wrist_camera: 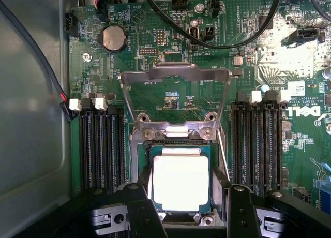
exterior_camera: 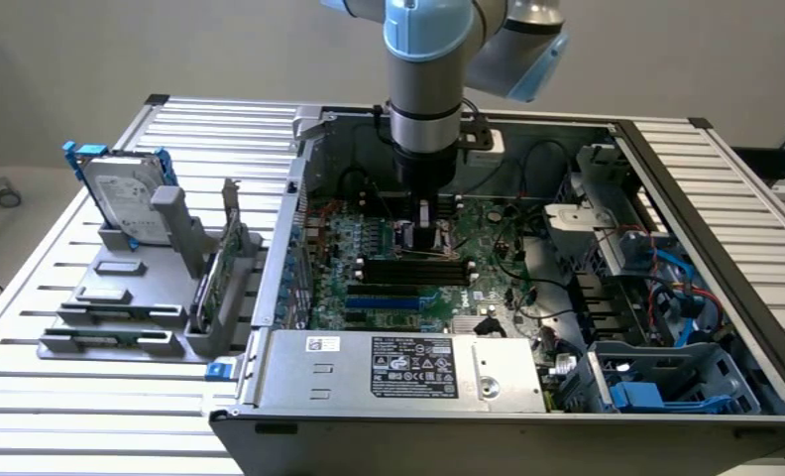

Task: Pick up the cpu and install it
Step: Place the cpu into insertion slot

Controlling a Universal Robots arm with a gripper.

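In the exterior view the arm reaches down into the open computer case (exterior_camera: pixel 290 228) on the slatted counter (exterior_camera: pixel 49 397), with the pincer (exterior_camera: pixel 426 223) low over the motherboard (exterior_camera: pixel 499 248). The wrist view shows the cpu (wrist_camera: pixel 180 181) lying flat and square inside the socket (wrist_camera: pixel 176 139), while the pincer (wrist_camera: pixel 189 191) is closed on it, its fingers (wrist_camera: pixel 138 202) gripping both side edges of the chip. Judging by this, the pick-up looks done, but the chip is still held at the socket and the metal load plate (wrist_camera: pixel 175 75) is tipped up and not yet closed over the chip, so the installation is not complete.
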